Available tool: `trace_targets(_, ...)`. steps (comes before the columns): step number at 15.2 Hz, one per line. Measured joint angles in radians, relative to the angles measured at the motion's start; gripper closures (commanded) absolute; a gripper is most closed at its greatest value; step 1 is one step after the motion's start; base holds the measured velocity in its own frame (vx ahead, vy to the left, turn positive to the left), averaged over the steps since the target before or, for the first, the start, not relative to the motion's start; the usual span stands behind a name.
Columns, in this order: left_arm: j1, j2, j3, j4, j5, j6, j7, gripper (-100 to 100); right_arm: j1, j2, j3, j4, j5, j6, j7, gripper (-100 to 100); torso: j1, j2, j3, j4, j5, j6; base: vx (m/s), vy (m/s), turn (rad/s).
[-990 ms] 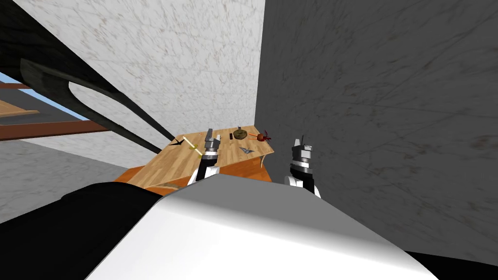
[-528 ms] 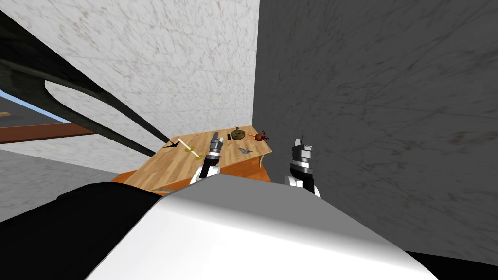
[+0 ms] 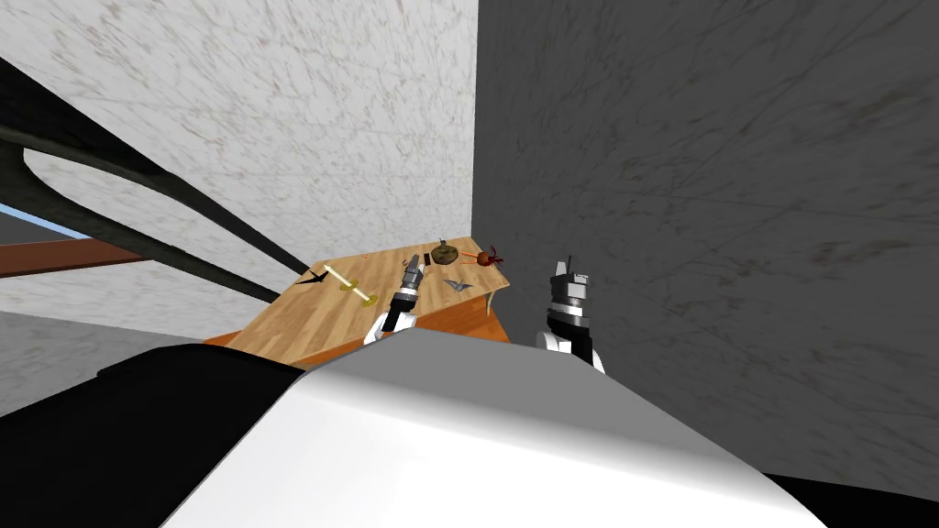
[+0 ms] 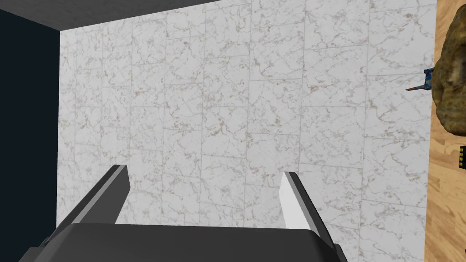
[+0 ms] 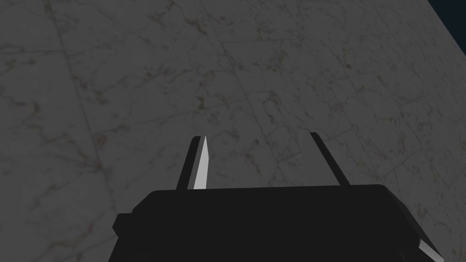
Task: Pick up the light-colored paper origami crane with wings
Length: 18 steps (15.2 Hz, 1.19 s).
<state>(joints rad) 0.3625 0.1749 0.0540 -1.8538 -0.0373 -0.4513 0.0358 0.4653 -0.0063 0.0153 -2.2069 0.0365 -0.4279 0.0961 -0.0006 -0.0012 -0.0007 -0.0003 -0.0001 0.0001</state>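
Observation:
The pale grey paper crane (image 3: 458, 285) lies with its wings spread on the wooden table (image 3: 303, 321), near the table's right end. My left gripper (image 3: 413, 264) hovers over the table just left of the crane, open and empty. In the left wrist view its fingers (image 4: 293, 200) stand wide apart before a white marble wall, with a strip of the table (image 4: 448, 204) alongside. My right gripper (image 3: 566, 268) is held up right of the table by the dark wall, open with nothing between its fingers (image 5: 199, 166).
Also on the table: a black folded figure (image 3: 310, 278), a pale stick with yellow ends (image 3: 348, 280), a brown lump (image 3: 447, 252), a red thing (image 3: 486, 258) and a small black block (image 3: 425, 261). Walls meet behind the table. A dark curved shape (image 3: 138, 197) crosses the left.
My view has swung slightly, sliding the table leftward. The left gripper has moved slightly right across the table, from beside the stick to a little nearer the crane. The right arm has kept still.

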Motion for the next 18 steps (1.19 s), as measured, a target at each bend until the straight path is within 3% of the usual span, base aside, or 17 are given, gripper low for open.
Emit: trace_targets(18, -0.115, 0.050, -0.022, 0.329, -0.056, -0.034, -0.077, -100, 0.000, 0.000, 0.000, 0.000, 0.000, 0.000, 0.000, 0, 0.000, 0.000, 0.000, 0.000, 0.000, 0.000, 0.011, -0.008, -0.066)
